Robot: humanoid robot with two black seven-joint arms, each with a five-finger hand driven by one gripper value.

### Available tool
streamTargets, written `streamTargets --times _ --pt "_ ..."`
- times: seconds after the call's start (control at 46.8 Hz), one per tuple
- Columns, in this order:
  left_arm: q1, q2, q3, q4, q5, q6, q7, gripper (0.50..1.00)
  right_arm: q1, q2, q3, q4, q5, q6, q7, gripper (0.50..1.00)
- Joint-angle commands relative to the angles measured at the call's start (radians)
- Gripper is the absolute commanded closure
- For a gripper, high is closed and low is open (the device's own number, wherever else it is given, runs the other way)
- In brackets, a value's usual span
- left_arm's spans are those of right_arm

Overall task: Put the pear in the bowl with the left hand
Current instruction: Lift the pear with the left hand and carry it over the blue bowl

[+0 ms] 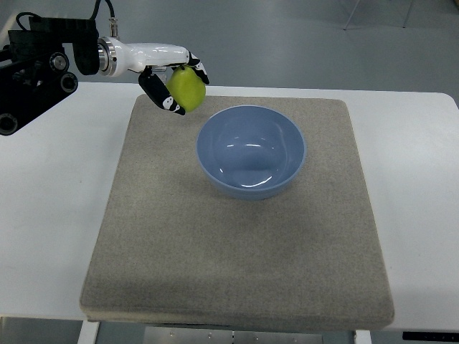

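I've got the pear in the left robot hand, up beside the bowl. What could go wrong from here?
1. The pear sits left of the bowl's rim, over the mat, not over the bowl. Releasing now would likely drop it outside.
2. The left robot hand shows only a few fingers around the pear, so it may slip during the move.
3. Coming in low could knock the near rim and shift the bowl.

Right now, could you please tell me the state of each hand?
Left hand: closed on the green pear, held beside the blue bowl.
Right hand: not in view.
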Motion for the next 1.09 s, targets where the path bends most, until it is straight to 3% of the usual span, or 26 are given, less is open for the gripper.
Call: streamTargets --times 0.0,0.513,0.898,1.069 --pt "-0.005 -0.006 -0.001 -0.029 0.000 0.001 0.000 0.806 0.000 0.000 0.000 0.000 -0.001 0.000 0.000 0.574" --pt "-0.003 -0.158 0.002 -0.040 0.000 -0.002 0.000 0.791 0.000 0.000 0.000 0.000 -0.001 0.000 0.000 0.574" --pt "0.061 -0.214 0.020 -0.034 0.017 -0.004 0.002 0.767 0.000 0.000 0.000 0.000 -0.001 0.000 0.000 0.576" --pt "0.084 -0.217 0.020 -0.032 0.017 -0.004 0.002 0.729 0.000 0.000 0.000 0.000 0.001 0.000 0.000 0.576"
